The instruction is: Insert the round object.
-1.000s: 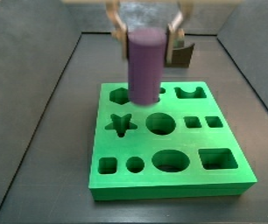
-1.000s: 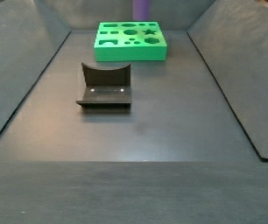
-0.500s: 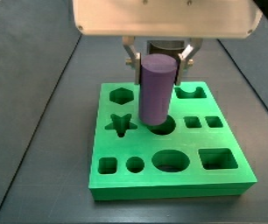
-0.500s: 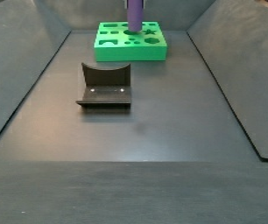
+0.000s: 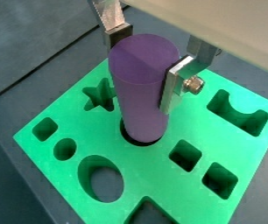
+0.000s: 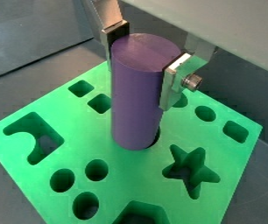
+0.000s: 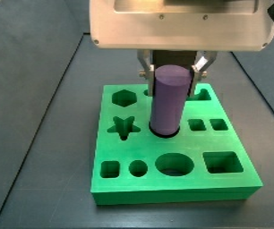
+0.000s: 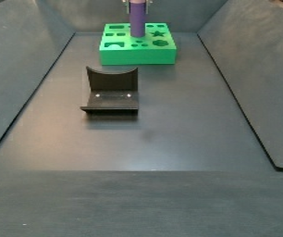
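Upright between the closed gripper (image 5: 148, 59) fingers, purple round object (image 5: 143, 83), base just above green board (image 5: 67, 122) hole.

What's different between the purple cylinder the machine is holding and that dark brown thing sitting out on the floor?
The purple cylinder is round, smooth and upright; the dark brown block is squat and boxy with a curved notch. The cylinder is clamped in the end effector, its lower end just above the green board's round hole; the block lies apart on the dark floor, untouched. Both look plain and matte.
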